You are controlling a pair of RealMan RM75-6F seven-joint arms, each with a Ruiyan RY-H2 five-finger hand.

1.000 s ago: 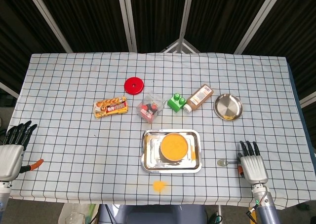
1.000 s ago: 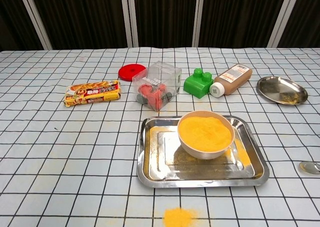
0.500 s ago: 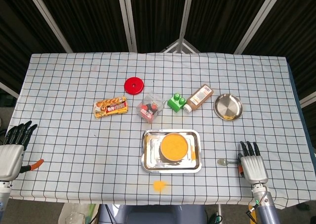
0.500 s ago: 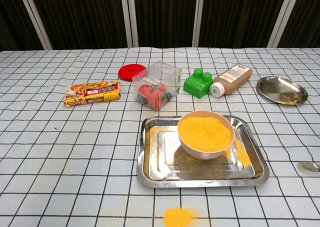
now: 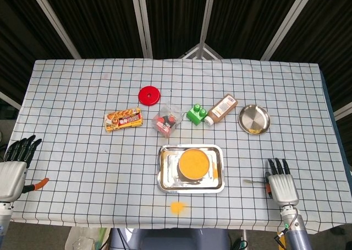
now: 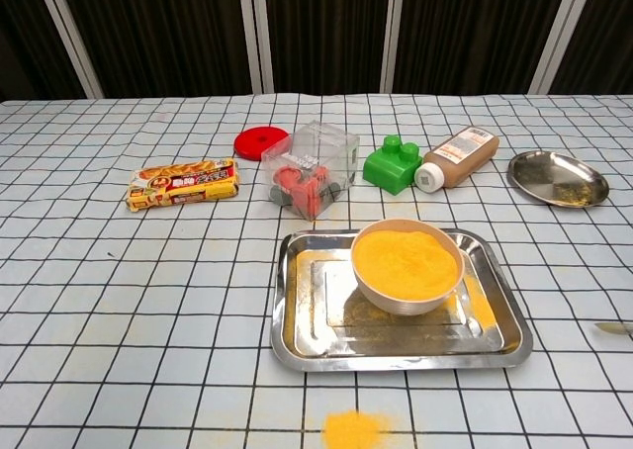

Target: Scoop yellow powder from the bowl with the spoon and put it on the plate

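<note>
A white bowl (image 5: 193, 164) (image 6: 406, 264) heaped with yellow powder stands in a steel tray (image 5: 164, 184) (image 6: 297, 348) at the front centre. The small round metal plate (image 5: 254, 119) (image 6: 557, 178) lies at the right, with a trace of yellow on it. The spoon (image 5: 254, 180) (image 6: 613, 327) shows as a thin sliver, turned on edge, right of the tray. Its handle runs in under the thumb side of my right hand (image 5: 282, 184), which pinches it with the fingers stretched forward. My left hand (image 5: 14, 170) rests open at the table's left edge, holding nothing.
A spill of yellow powder (image 5: 176, 206) (image 6: 354, 429) lies in front of the tray. Behind the tray are a snack packet (image 5: 123, 119), a red lid (image 5: 149, 95), a clear box (image 5: 167, 120), a green block (image 5: 196, 114) and a brown bottle (image 5: 221, 109).
The spoon has rolled from flat onto its edge, so its round bowl no longer shows. Both hands have stayed about where they were.
</note>
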